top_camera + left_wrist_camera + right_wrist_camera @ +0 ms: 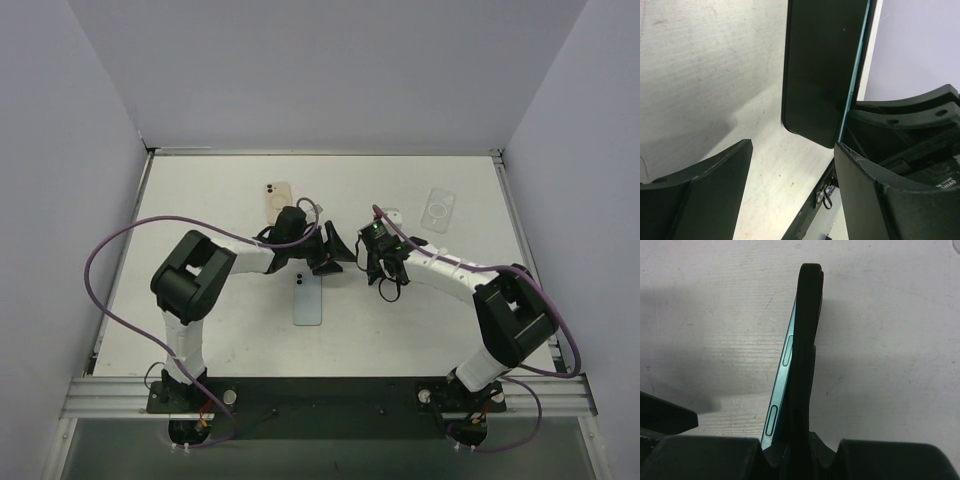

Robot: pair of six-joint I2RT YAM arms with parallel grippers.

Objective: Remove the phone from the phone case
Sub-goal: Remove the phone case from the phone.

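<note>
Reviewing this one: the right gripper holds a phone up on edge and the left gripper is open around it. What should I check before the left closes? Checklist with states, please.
1. right gripper shut firmly on the held phone: ok.
2. left gripper spread wide enough to take the phone: ok.
3. Held phone centred in the left gripper: not ok. In the left wrist view it sits far to one side.
4. Case present on the held phone: cannot tell. Only a teal edge and a dark face show.
5. Space beneath free of other items: ok. A light blue phone lies close by, not beneath.
</note>
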